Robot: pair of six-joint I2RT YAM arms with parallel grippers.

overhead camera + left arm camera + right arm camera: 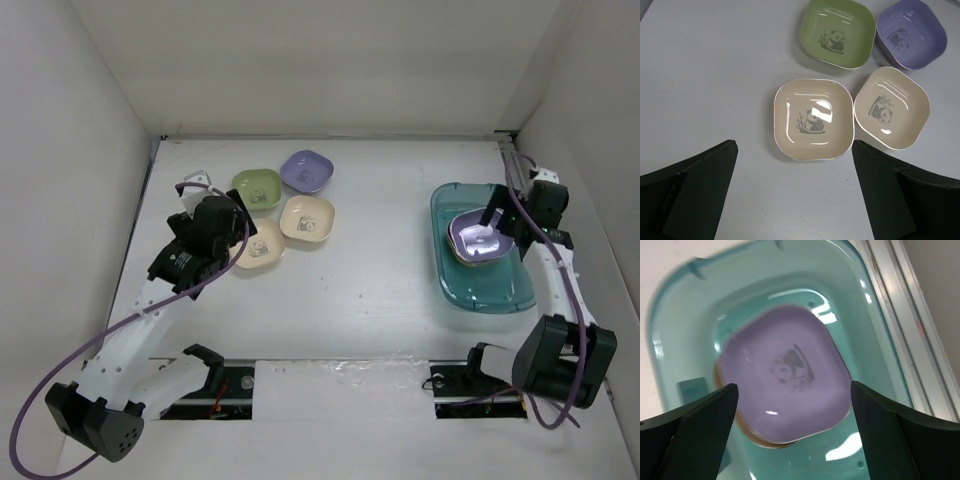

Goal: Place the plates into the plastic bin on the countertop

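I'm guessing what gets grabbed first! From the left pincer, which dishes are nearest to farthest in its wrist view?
1. Cream dish, straight ahead of the left pincer.
2. Second cream dish, right, and green dish, behind: too close to call.
3. Lavender dish, far right corner.
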